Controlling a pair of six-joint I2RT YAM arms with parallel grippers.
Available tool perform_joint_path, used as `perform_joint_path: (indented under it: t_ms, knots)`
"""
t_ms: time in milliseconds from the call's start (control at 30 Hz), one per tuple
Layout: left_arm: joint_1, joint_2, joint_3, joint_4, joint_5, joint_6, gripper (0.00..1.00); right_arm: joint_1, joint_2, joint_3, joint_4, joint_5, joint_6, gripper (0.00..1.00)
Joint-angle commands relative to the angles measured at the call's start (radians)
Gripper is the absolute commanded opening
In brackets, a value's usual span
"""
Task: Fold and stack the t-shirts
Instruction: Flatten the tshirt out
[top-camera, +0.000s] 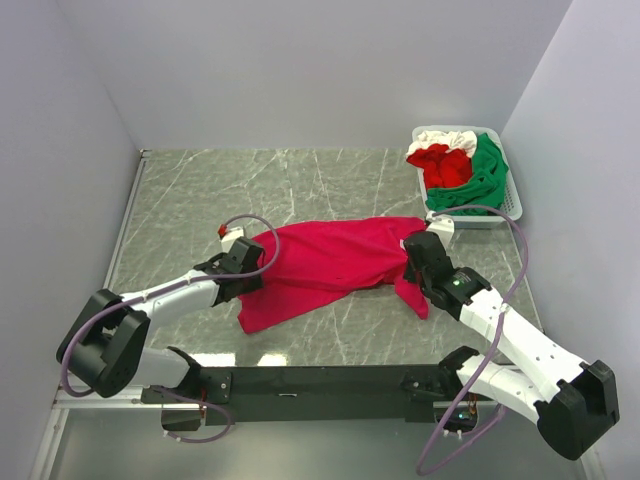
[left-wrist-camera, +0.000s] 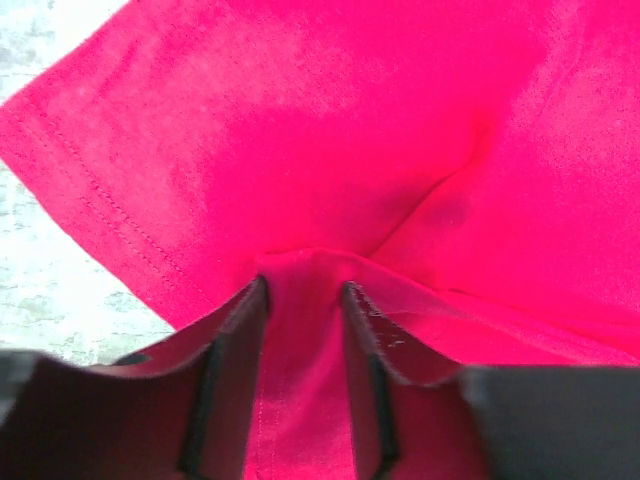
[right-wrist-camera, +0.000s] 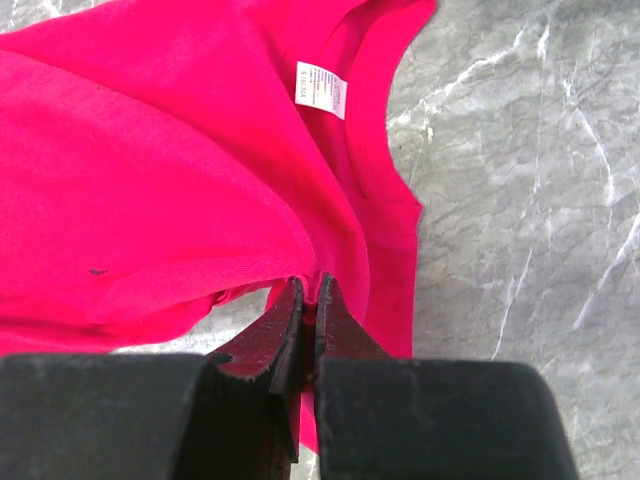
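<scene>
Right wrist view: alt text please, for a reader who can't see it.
The right gripper is pinched shut on a fold of the crimson t-shirt at bottom centre. The shirt fills the left of the frame, a white label showing near its top; grey marbled table lies to the right.

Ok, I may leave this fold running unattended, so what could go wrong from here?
1. The right jaws pinch only a thin bit of the crimson shirt, so it could slip out when lifted.
2. The left jaws are closing on a bunched fold rather than a flat edge, so the shirt may lift creased and fold crooked.
</scene>
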Motion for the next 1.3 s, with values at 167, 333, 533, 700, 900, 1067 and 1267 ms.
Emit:
perform_joint_path:
  t_ms: [167,333,533,700,900,1067,1267]
  knots:
    - [-0.005,-0.062,0.054,-0.023,-0.068,0.007,0.25,-0.006,-0.015,0.001,0.029,0.019,-0.005,0.00]
    - [-0.005,-0.067,0.057,-0.029,-0.074,0.018,0.13,-0.006,-0.018,0.001,0.029,0.019,-0.007,0.00]
    - [-0.003,-0.068,0.054,-0.031,-0.083,0.021,0.01,-0.006,-0.025,0.003,0.022,0.025,-0.008,0.00]
    - [-0.003,-0.047,0.052,-0.022,-0.091,0.021,0.23,-0.006,-0.027,0.004,0.022,0.023,-0.007,0.00]
    - [-0.002,0.005,0.069,-0.019,-0.132,0.036,0.46,-0.006,-0.030,0.001,0.019,0.022,-0.009,0.00]
    - [-0.002,0.039,0.075,0.000,-0.140,0.042,0.45,-0.006,-0.030,0.000,0.018,0.025,-0.009,0.00]
    - [-0.002,0.061,0.071,0.018,-0.121,0.044,0.42,-0.006,-0.041,0.001,0.006,0.031,-0.007,0.00]
